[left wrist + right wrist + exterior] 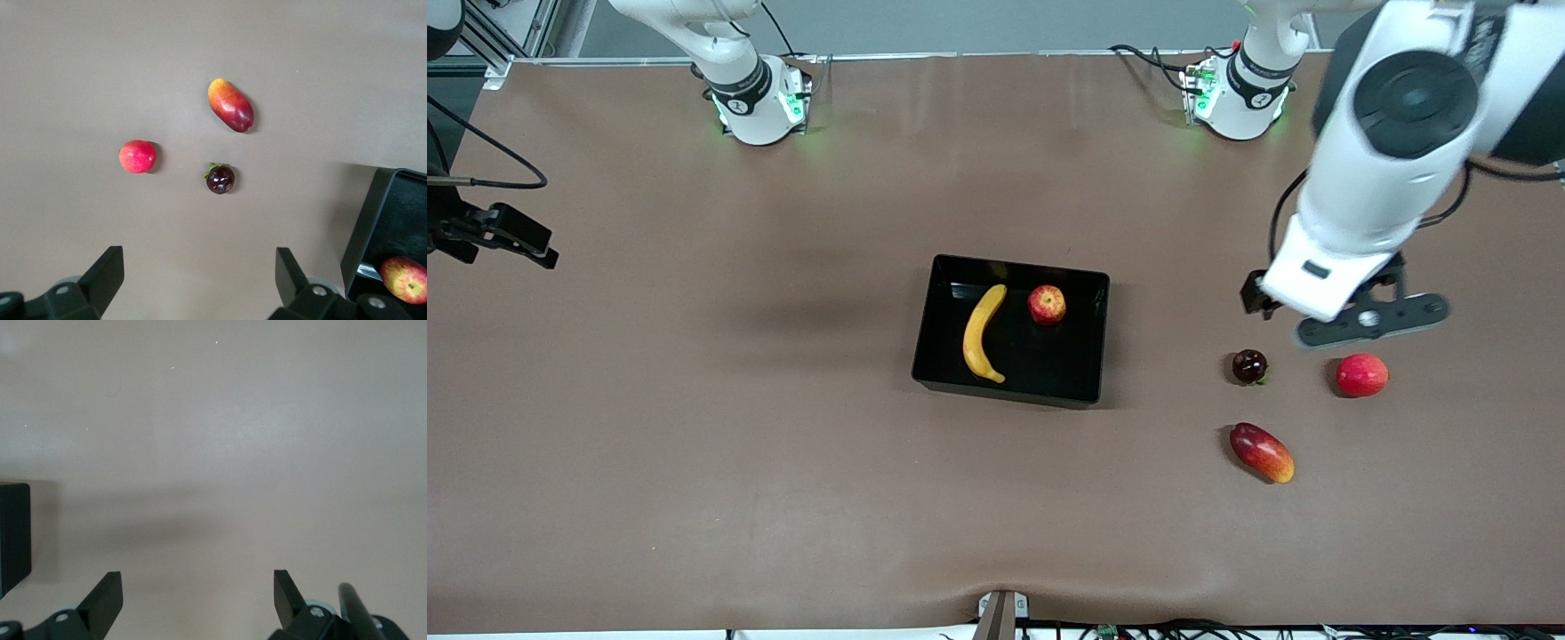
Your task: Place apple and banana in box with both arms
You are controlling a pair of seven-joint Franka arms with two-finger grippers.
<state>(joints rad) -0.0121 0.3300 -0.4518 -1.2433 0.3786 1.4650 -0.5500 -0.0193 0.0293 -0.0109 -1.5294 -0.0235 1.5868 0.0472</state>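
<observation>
The box point(1099, 338) sits mid-table with the banana point(982, 334) and the apple point(1047, 304) both lying in it, the banana toward the right arm's end, the apple just beside it toward the left arm's end and not touching it.

The left hand point(199, 280) hangs in the air over bare table point(694, 400) toward the left arm's end, its fingers point(107, 273) spread wide and holding nothing. Its wrist view shows what the front view also shows near the hand: a round pink fruit point(137, 156), a dark fruit point(220, 179) with a green stalk and a mango point(231, 105), all apart from one another, plus a corner of the box with the apple at its edge.

The right hand point(197, 600) appears in its own wrist view, fingers point(105, 595) wide apart and empty, over bare table with just a black corner of the box in sight. The front view shows that arm's base and, at the left edge, the hand's fingers.
</observation>
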